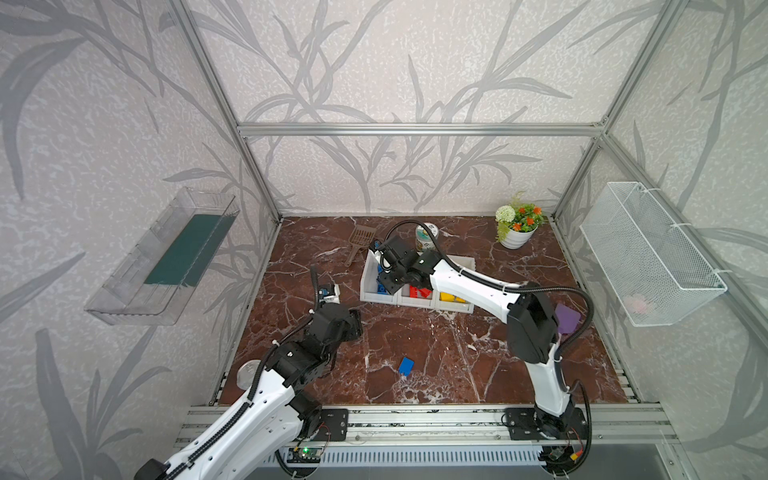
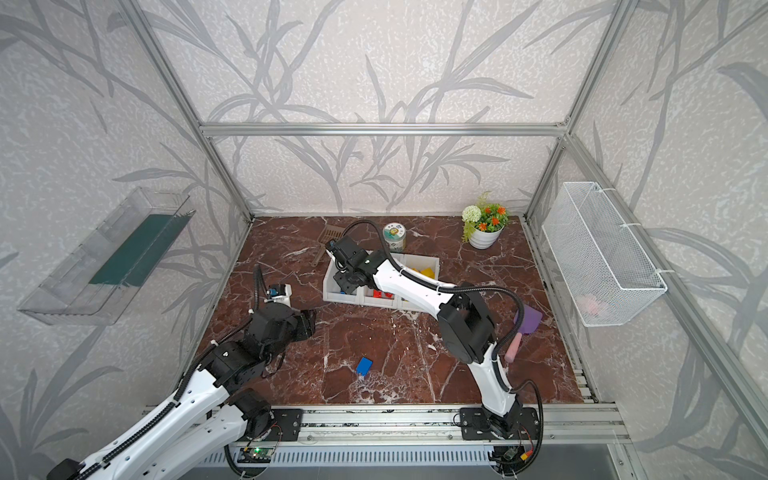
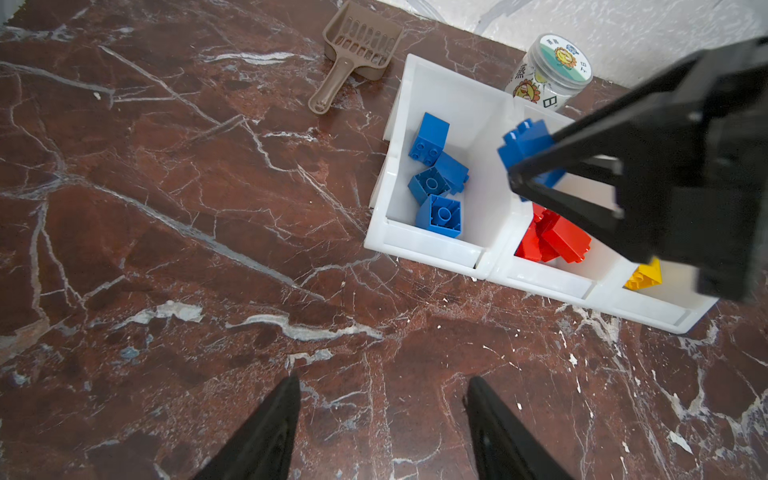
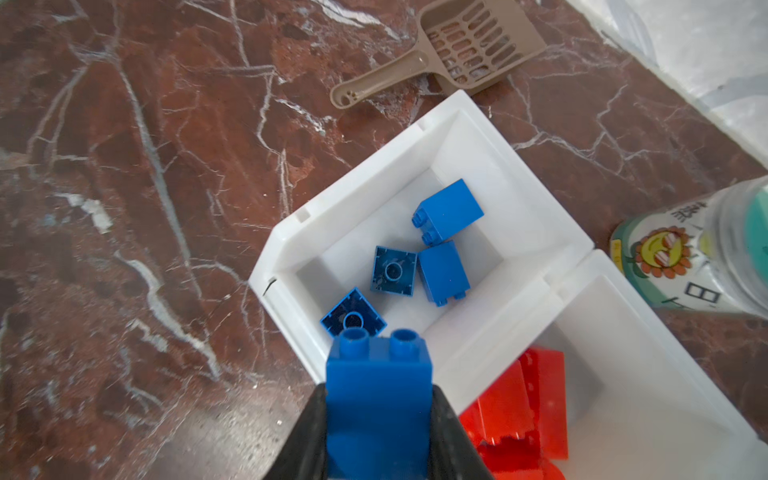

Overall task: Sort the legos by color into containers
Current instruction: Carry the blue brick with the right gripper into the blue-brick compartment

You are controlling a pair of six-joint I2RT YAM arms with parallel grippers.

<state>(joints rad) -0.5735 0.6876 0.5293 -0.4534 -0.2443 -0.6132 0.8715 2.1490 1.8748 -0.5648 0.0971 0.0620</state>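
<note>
right wrist view: the right pincer (image 4: 378, 419) pinches a blue brick (image 4: 378, 386) by two opposite sides, studs pointing forward away from the wrist, clear of the bench (image 4: 124, 208). the brick hangs over the front rim of the end bin (image 4: 286, 249), by the corner it shares with the middle bin (image 4: 623, 299), in the row of three joined white bins (image 1: 415, 302). four blue bricks (image 4: 442, 272) lie loose inside the end bin, two on their sides, two with hollow undersides up. the middle bin holds a heap of red bricks (image 4: 523, 399). in the left wrist view the last bin (image 3: 648, 309) shows a yellow brick (image 3: 644, 276), the rest hidden. a tan scoop (image 4: 457, 45) lies just beside the end bin's far corner, and a jar (image 3: 548, 70) stands behind the row. the left pincer (image 3: 382, 403) is spread with nothing between its fingers (image 3: 270, 428), over bare bench well apart from the bins. in both top views a stray brick (image 1: 406, 366), also blue, lies alone on the bench toward the front, well apart from the bins. a flowerpot (image 1: 515, 239) stands in the far right corner, and a purple piece (image 1: 567, 318) lies near the bench's right edge, partly hidden behind the right arm (image 1: 532, 324).
</note>
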